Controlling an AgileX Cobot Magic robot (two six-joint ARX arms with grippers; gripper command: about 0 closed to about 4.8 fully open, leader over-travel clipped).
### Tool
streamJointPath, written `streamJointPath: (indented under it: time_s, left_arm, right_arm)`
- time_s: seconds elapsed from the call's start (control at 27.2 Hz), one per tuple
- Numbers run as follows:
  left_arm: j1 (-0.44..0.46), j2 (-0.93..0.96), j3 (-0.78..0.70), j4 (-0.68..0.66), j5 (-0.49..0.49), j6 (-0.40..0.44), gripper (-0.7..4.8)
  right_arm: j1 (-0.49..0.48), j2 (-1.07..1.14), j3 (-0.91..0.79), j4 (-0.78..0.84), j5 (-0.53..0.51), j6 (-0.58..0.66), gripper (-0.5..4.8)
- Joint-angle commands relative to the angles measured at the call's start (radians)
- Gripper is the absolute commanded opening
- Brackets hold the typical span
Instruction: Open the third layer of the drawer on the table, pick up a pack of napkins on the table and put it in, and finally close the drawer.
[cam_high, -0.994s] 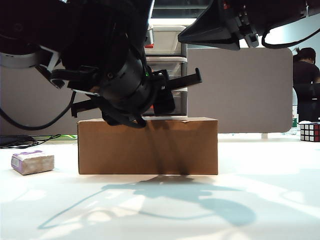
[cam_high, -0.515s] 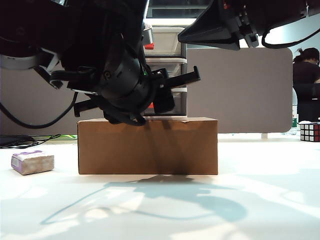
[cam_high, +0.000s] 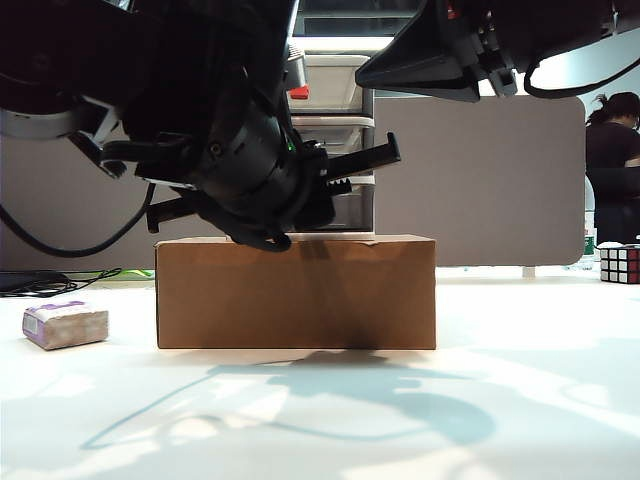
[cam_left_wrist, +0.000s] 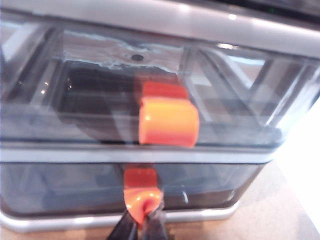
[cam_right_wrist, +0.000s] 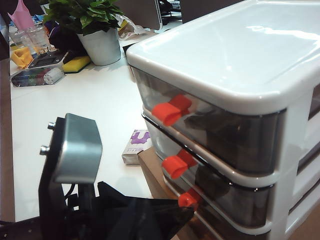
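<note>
Left gripper (cam_left_wrist: 142, 227) has its jaws pinched on the small red-orange handle (cam_left_wrist: 142, 192) of the lowest smoky translucent drawer (cam_left_wrist: 75, 187) in the white-framed three-tier plastic unit (cam_right_wrist: 260, 60), which sits on a wide brown cardboard box (cam_high: 296, 292).

Risks:
- Grip is only on the handle tip, so it may slip on the pull.
- The light unit could drag forward off the box.

Right gripper (cam_right_wrist: 125, 215) hovers beside the unit; its jaws are shut and empty.

Purple-and-white napkin pack (cam_high: 66, 324) lies on the white table (cam_high: 320, 420), well left of the box.
</note>
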Motion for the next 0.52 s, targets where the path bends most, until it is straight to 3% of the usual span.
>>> streamJointPath:
  time_s: [0.04,0.52]
  left_arm:
    - [-0.005,-0.002,0.002,0.011,-0.017,0.005,-0.05]
    - [-0.135,-0.005,0.0,-0.04,-0.149,-0.01,-0.05]
  right_arm:
    - [0.0,-0.002,0.004,0.01,-0.002,0.003,-0.06]
    - [0.0,0.042,0.005,0.094,0.009,0.0,-0.06]
